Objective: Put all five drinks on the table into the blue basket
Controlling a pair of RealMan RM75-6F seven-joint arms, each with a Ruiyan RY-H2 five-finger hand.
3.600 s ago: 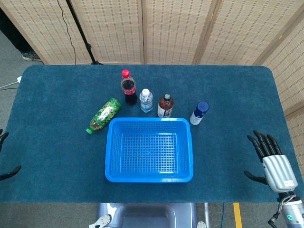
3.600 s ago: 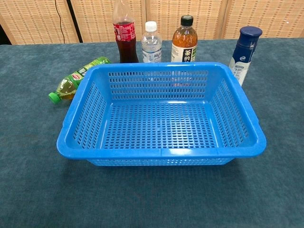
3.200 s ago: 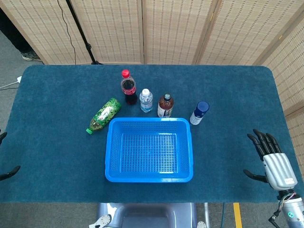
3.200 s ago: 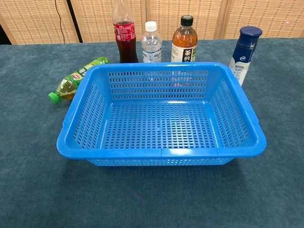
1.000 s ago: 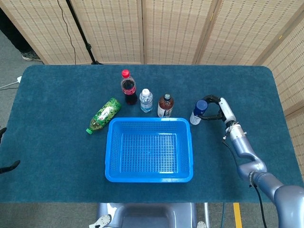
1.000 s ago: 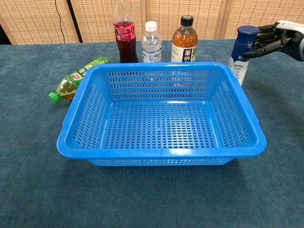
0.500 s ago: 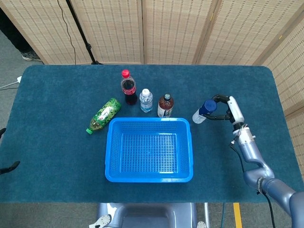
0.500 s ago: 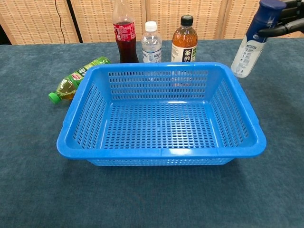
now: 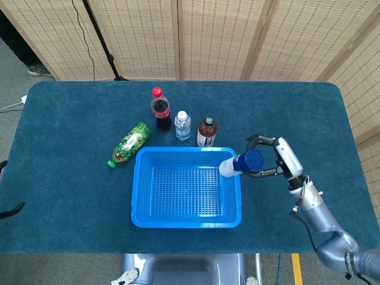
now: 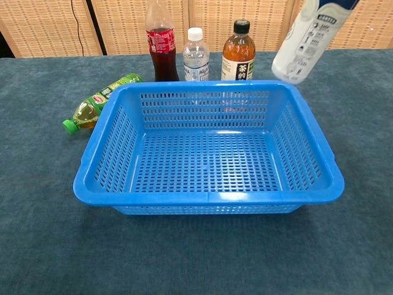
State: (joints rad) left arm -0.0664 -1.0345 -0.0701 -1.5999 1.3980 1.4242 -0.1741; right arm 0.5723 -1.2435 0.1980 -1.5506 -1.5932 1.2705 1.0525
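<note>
My right hand point(image 9: 274, 159) grips a white bottle with a dark blue cap point(image 9: 240, 162) near its top and holds it tilted in the air over the right rim of the blue basket point(image 9: 186, 221). In the chest view the bottle's white body point(image 10: 305, 38) hangs above the basket's far right corner point(image 10: 288, 86); the hand itself is out of that frame. Behind the basket stand a red-capped cola bottle point(image 9: 160, 110), a small water bottle point(image 9: 183, 126) and a brown tea bottle point(image 9: 206, 132). A green bottle point(image 9: 130, 143) lies on its side at the basket's far left. Only fingertips of my left hand point(image 9: 7, 209) show at the left edge.
The basket is empty inside point(image 10: 209, 163). The blue table point(image 9: 71, 119) is backed by woven folding screens point(image 9: 214, 35). A stand's pole and cables point(image 9: 98, 35) rise behind the far left of the table.
My right hand has lifted the blue-capped bottle off the table and carried it left and toward me, from beside the basket to over its right rim. The left hand stays put.
</note>
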